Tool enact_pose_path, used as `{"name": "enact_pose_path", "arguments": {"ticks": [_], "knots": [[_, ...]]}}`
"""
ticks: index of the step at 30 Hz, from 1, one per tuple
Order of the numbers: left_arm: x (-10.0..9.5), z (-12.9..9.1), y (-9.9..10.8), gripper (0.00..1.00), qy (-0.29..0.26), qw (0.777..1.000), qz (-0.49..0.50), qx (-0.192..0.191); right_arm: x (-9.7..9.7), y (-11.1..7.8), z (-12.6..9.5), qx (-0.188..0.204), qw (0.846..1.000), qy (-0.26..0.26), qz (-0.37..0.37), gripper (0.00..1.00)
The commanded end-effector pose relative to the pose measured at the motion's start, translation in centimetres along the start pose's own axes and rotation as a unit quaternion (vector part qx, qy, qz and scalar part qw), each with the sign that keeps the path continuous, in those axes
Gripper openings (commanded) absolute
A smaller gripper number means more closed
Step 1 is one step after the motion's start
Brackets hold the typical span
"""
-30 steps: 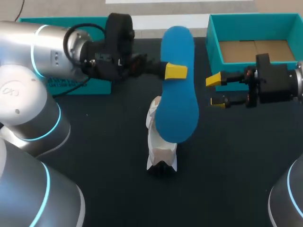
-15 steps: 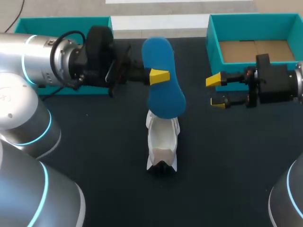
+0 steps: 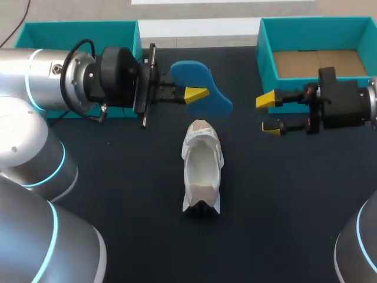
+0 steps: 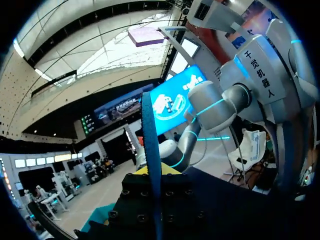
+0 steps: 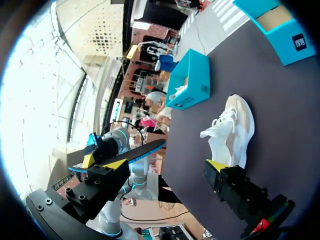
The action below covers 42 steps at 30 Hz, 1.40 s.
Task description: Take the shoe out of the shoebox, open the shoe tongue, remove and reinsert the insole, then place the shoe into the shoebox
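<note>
Dark surface [image 3: 129, 177], w/ two teal boxes along its far edge. The left hand [image 3: 197, 95], coming in from the left, is clamped on the blue insole [image 3: 207, 84] and holds it in the air just far of the shoe [image 3: 202, 168], not touching it.

Head view shows only one yellow tip, lying over the insole's face. Left wrist view shows the insole edge-on, a thin blue strip running straight out btwn the fingers. Right wrist view gives it as a long thin blade, apart from the shoe. In head view the insole's long axis runs approx far-left to near-right.

Shoe is white, upright on its sole, opening up, long axis near-far. Can't tell which end is the toe.

The right hand [image 3: 268, 113] hovers w/ fingers wide apart and nothing btwn them. It is just near-left of the open shoebox [image 3: 266, 62] at the far right, and well apart from the shoe. The second teal box [image 3: 76, 28], at far left, is partly hidden behind the left arm. Dark surface shows on all sides of the shoe.
</note>
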State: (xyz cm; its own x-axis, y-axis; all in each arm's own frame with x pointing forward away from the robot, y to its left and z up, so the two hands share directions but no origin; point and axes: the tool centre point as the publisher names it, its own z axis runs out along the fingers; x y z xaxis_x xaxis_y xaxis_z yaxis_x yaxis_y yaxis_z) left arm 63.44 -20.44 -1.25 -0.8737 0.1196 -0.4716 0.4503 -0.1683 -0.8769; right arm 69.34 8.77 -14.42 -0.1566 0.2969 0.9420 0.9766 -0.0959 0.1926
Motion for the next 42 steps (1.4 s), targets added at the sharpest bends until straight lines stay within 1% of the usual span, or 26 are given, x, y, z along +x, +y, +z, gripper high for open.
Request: {"name": "enact_pose_path", "arguments": {"ticks": [1, 11, 13, 15, 16, 17, 18, 20, 21, 23, 25, 27, 28, 34, 35, 37, 38, 40, 42], "knots": [[1.0, 0.0, 0.0, 0.00, -0.043, 0.985, 0.166, 0.006, 0.0, 0.0, 0.2, 0.000, 1.000, -0.001, 0.000, 1.00], [1.2, -0.1, 0.2, 0.00, -0.042, 0.986, 0.162, 0.006, 0.0, 0.0, 0.2, 0.000, 1.000, -0.001, 0.000, 1.00], [1.4, -0.4, 0.6, 0.00, -0.040, 0.981, 0.188, 0.001, 0.0, 0.0, 0.2, 0.000, 1.000, -0.001, 0.000, 1.00], [1.5, -0.7, 0.9, 0.00, -0.038, 0.974, 0.222, -0.006, 0.0, 0.0, 0.2, 0.000, 1.000, -0.001, 0.000, 1.00], [1.6, -0.8, 1.2, 0.00, -0.029, 0.961, 0.276, -0.016, 0.0, 0.0, 0.2, 0.000, 1.000, -0.001, 0.000, 1.00], [1.5, -0.9, 1.3, 0.00, -0.035, 0.963, 0.268, -0.015, 0.0, 0.0, 0.2, 0.000, 1.000, -0.001, 0.000, 1.00], [1.5, -1.1, 1.5, 0.00, -0.032, 0.950, 0.308, -0.021, 0.0, 0.0, 0.2, 0.000, 1.000, -0.001, 0.000, 1.00], [1.4, -1.3, 1.7, 0.00, -0.037, 0.950, 0.309, -0.020, 0.0, 0.0, 0.2, 0.000, 1.000, -0.001, 0.000, 1.00], [1.4, -1.4, 1.9, 0.00, -0.036, 0.940, 0.338, -0.023, 0.0, 0.0, 0.2, 0.000, 1.000, -0.001, 0.000, 1.00], [1.4, -1.6, 2.1, 0.00, -0.043, 0.934, 0.354, -0.013, 0.0, 0.0, 0.2, 0.000, 1.000, -0.001, 0.000, 1.00], [1.6, -1.8, 3.0, 0.00, -0.031, 0.909, 0.415, -0.024, 0.0, 0.0, 0.2, 0.000, 1.000, -0.001, 0.000, 1.00], [1.7, -2.0, 3.6, 0.00, -0.033, 0.900, 0.433, -0.030, 0.0, 0.0, 0.2, 0.000, 1.000, -0.001, 0.000, 1.00], [1.8, -2.1, 3.9, 0.00, -0.029, 0.890, 0.453, -0.038, 0.0, 0.0, 0.2, 0.000, 1.000, -0.001, 0.000, 1.00], [3.0, -2.5, 5.6, 0.00, -0.034, 0.872, 0.485, -0.053, 0.0, 0.0, 0.2, 0.000, 1.000, -0.001, 0.000, 1.00], [3.2, -2.5, 5.9, 0.00, -0.035, 0.863, 0.501, -0.055, 0.0, 0.0, 0.2, 0.000, 1.000, -0.001, 0.000, 1.00], [3.4, -2.6, 6.5, 0.00, -0.045, 0.860, 0.504, -0.061, 0.0, 0.0, 0.2, 0.000, 1.000, -0.001, 0.000, 1.00], [3.5, -2.7, 6.8, 0.00, -0.048, 0.854, 0.514, -0.066, -0.1, 0.0, 0.3, -0.002, 1.000, 0.009, 0.004, 1.00], [3.7, -2.8, 7.2, 0.00, -0.049, 0.852, 0.516, -0.075, -0.2, 0.0, 0.4, -0.011, 1.000, 0.015, 0.002, 1.00], [3.9, -2.9, 7.7, 0.00, -0.048, 0.847, 0.524, -0.078, -0.2, 0.1, 0.8, -0.007, 1.000, 0.020, 0.009, 1.00]]}}
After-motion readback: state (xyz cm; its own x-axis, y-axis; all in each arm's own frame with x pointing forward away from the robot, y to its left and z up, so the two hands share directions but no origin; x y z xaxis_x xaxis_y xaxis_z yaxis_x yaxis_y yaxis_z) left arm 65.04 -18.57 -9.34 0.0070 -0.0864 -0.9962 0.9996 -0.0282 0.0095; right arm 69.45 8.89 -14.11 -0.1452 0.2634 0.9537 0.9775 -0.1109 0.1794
